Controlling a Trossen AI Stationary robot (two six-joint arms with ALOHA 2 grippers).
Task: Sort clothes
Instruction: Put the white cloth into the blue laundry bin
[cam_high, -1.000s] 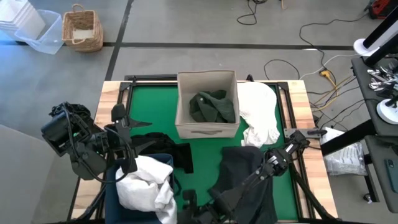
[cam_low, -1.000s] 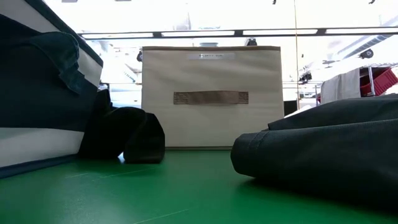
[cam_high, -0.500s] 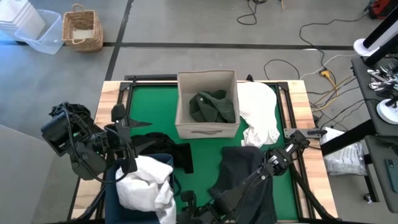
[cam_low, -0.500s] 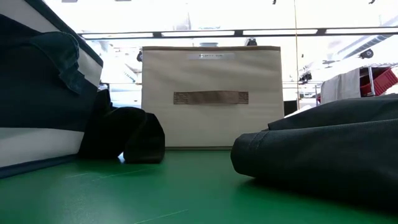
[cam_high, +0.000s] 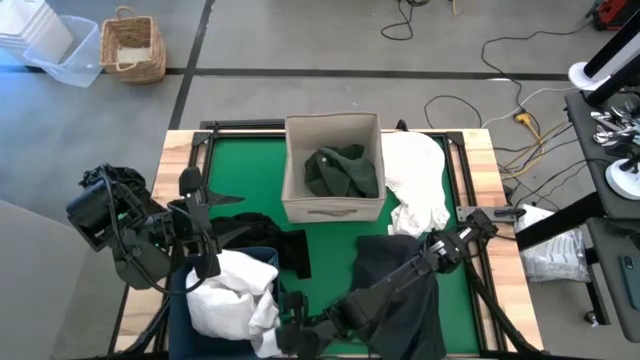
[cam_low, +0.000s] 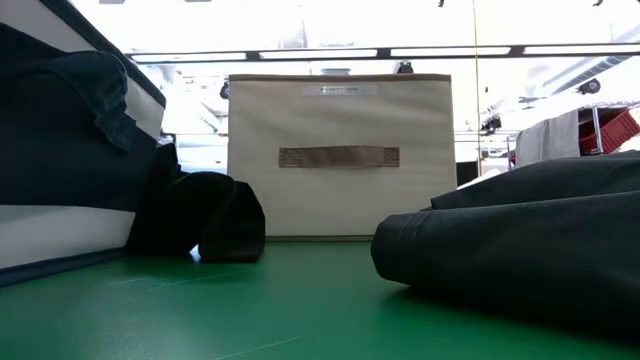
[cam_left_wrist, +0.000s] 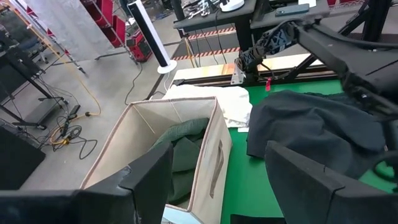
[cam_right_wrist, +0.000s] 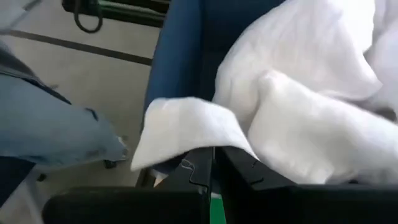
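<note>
Pinching a white garment (cam_right_wrist: 292, 93) at the blue bin's (cam_high: 262, 258) 5 o'clock rim, my right gripper (cam_high: 278, 338) is closed. My left gripper (cam_left_wrist: 217, 186) waits at 9 o'clock, fingers apart and empty

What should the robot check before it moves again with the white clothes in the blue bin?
1. Right hand at the white clothes in the navy bin: ok, its arm reaches across the charcoal garment to them.
2. Right hand shut: ok, the fingers meet in the right wrist view.
3. White cloth really pinched: cannot tell; a white fold lies right over the fingertips.
4. Left hand out of the way: ok, it hangs open at the table's left side, facing the beige box.
5. Beige box holds only dark green clothes: ok.
6. Another white pile waits beside the box: not ok, not sorted yet.
</note>
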